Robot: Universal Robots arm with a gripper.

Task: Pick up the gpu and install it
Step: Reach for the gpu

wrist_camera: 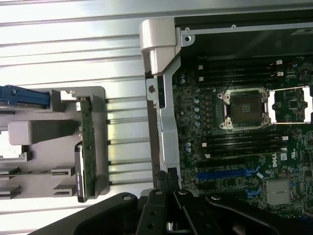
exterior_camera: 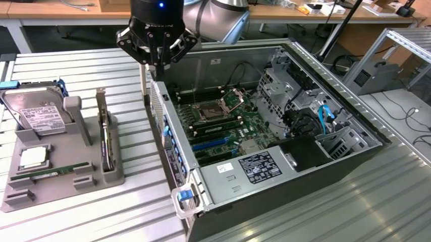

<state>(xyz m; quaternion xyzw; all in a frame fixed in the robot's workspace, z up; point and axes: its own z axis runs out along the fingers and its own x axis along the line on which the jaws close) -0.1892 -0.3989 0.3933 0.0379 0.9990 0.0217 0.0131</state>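
The gpu (exterior_camera: pixel 106 143) stands on edge in the grey holder (exterior_camera: pixel 94 181) on the exterior view's left, a thin dark card with a silvery bracket at its far end. The wrist view shows the gpu (wrist_camera: pixel 87 147) edge-on in the same holder (wrist_camera: pixel 100 181). My gripper (exterior_camera: pixel 157 66) hangs above the far rear corner of the open computer case (exterior_camera: pixel 283 166), a good way from the card. Its fingers are shut with nothing between them. In the wrist view the gripper (wrist_camera: pixel 165 177) sits over the case's rear wall (wrist_camera: pixel 161 122). Blue expansion slots (exterior_camera: pixel 209 142) (wrist_camera: pixel 227 172) lie on the motherboard.
The holder also carries a silver hard drive (exterior_camera: pixel 37 113), a square processor (exterior_camera: pixel 32 157) and a green memory stick (exterior_camera: pixel 50 173). The case holds a processor socket (exterior_camera: pixel 215 108), drive cages (exterior_camera: pixel 289 91) and blue cables (exterior_camera: pixel 325 118). A metal frame (exterior_camera: pixel 397 55) stands at the exterior view's right.
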